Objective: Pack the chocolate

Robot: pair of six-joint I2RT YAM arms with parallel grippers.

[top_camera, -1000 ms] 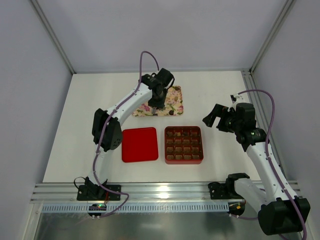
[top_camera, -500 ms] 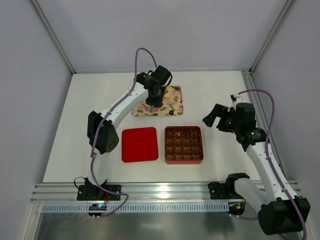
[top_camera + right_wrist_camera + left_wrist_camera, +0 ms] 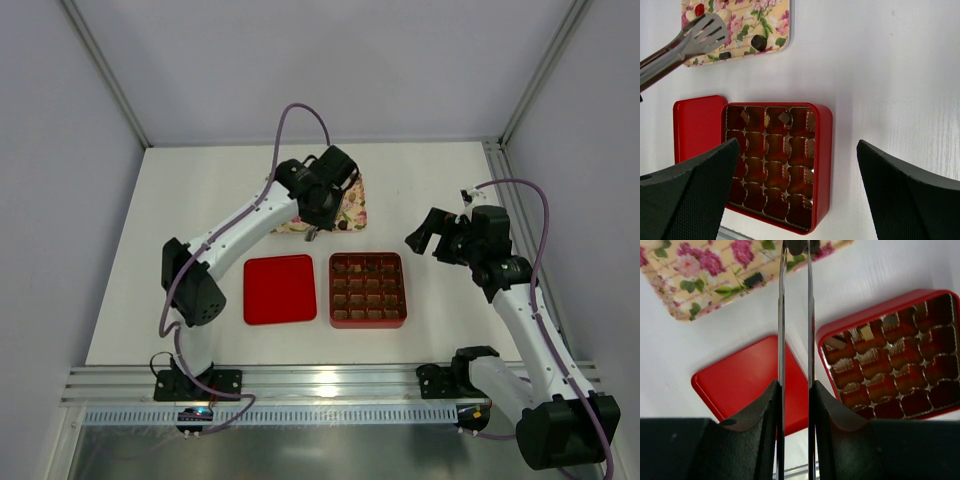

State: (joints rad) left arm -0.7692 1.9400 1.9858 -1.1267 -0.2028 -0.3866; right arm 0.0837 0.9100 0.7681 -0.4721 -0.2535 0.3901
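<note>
Swung from flowered tray (image 3: 352, 212) toward red box (image 3: 368, 323), left claw (image 3: 795, 390) grips tongs (image 3: 781, 315); right claw (image 3: 797, 145) gapes.

The left arm (image 3: 245, 212) and right arm (image 3: 530, 320) have white links, black joints and looping purple cables (image 3: 300, 105).

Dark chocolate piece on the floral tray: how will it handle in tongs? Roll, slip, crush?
Likely light and rigid: the dark chocolate piece is tiny beside the flowered tray. It looks roundish, so a nudge might roll or skid it on the glossy-looking tray. The tongs have smooth slotted metal heads, so it may slip; squeeze gently.
</note>
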